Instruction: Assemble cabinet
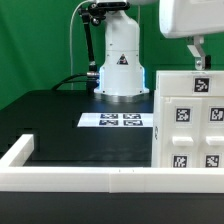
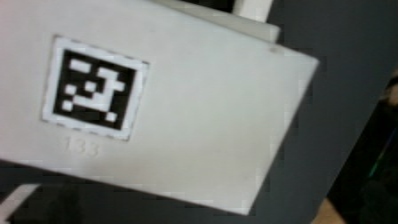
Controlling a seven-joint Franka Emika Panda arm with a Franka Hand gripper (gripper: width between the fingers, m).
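Cabinet (image 1: 191, 122) is standing at the exterior view's right; we are aligning squarely, gripper (image 1: 199, 52) open

Below the gripper (image 1: 199, 62), the large white plastic cabinet box (image 1: 190, 125) carries square black-and-white marker tags (image 2: 95, 86); the tabletop (image 1: 60, 120) is black.

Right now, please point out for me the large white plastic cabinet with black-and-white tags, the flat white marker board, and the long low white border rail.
large white plastic cabinet (image 1: 192, 125): exterior view, its tagged front face.
flat white marker board (image 1: 113, 121): exterior view, middle of its printed surface.
long low white border rail (image 1: 90, 179): exterior view, its front face.
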